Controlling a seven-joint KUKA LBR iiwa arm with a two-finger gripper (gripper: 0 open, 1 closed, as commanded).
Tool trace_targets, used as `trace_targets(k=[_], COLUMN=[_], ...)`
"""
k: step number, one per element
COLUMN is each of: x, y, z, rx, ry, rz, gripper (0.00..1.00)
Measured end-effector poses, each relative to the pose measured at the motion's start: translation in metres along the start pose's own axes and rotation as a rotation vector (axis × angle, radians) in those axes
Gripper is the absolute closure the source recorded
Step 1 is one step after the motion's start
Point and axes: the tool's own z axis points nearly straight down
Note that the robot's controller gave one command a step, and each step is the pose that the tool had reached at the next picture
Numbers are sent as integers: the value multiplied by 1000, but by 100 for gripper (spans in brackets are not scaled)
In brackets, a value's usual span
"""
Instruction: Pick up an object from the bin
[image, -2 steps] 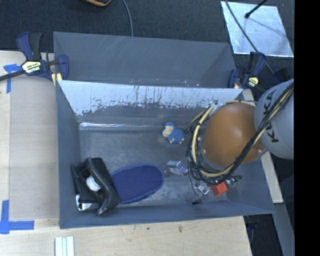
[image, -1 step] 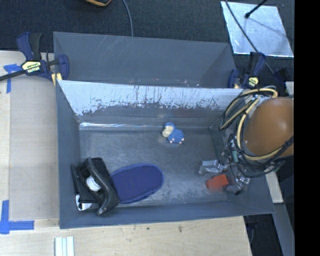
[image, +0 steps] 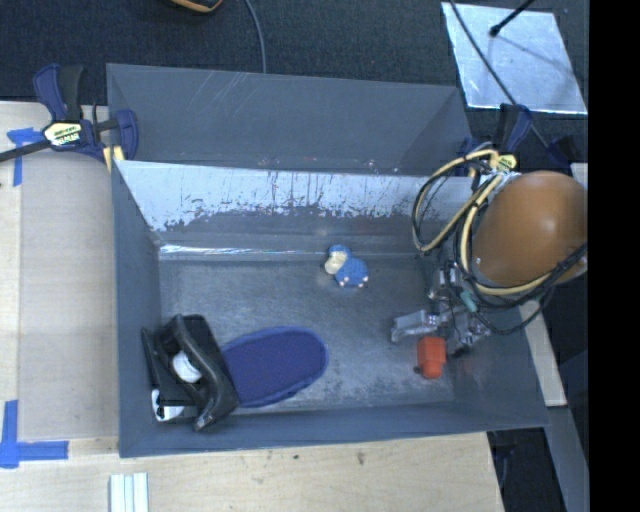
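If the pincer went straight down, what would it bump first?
Probably the small red thing at the bin's right side, right below the pincer. How high above it the pincer hangs is hard to tell.

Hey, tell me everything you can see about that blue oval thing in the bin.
The blue oval thing is flat, dark blue and looks like soft matte fabric or foam. It lies flat on the bin floor near the front left, long side running left to right. Its left end meets the black strapped object; whether it tucks under is unclear. Nothing else touches it.
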Motion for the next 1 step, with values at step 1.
trace_targets(k=[1], x=[-5], y=[19], z=[0], rx=[16], ry=[0], rz=[-345], gripper=[0])
